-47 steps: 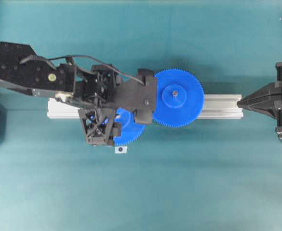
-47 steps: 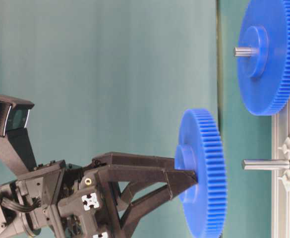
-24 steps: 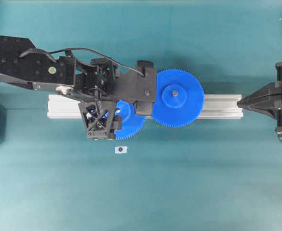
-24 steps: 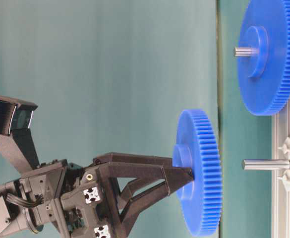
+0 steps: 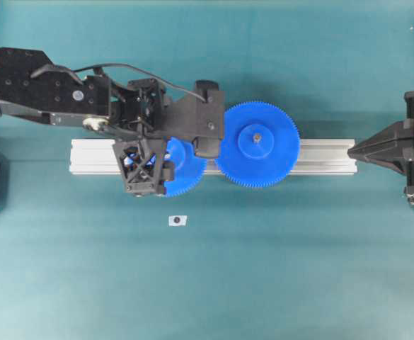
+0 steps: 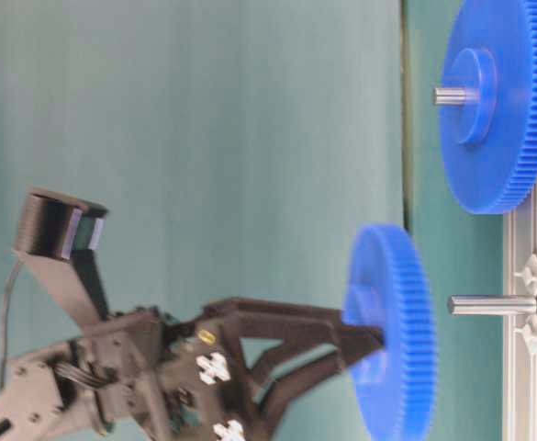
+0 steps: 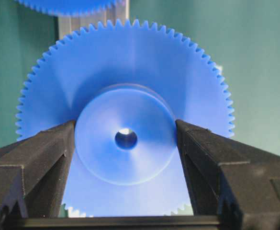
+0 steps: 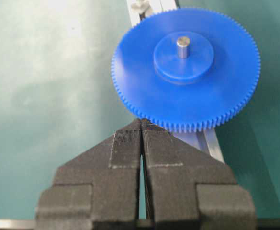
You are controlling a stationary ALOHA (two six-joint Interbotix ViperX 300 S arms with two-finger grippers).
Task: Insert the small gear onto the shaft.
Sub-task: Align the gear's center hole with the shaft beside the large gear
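Note:
My left gripper is shut on the raised hub of the small gear, one finger on each side of it. A pale spot shows through the dark centre hole. In the table-level view the small gear stands on edge in the left gripper, a short gap from the tip of the shaft. From overhead the small gear lies over the rail under the left gripper, and the shaft is hidden. My right gripper is shut and holds nothing.
The larger blue gear sits on its own pin on the aluminium rail, right beside the small gear. A small white square with a dark dot lies on the teal mat in front of the rail. The right gripper points at the rail's right end.
My left gripper has carried the small gear back over the rail and closer to the shaft's tip, tilting slightly. The right arm and the larger gear have not moved.

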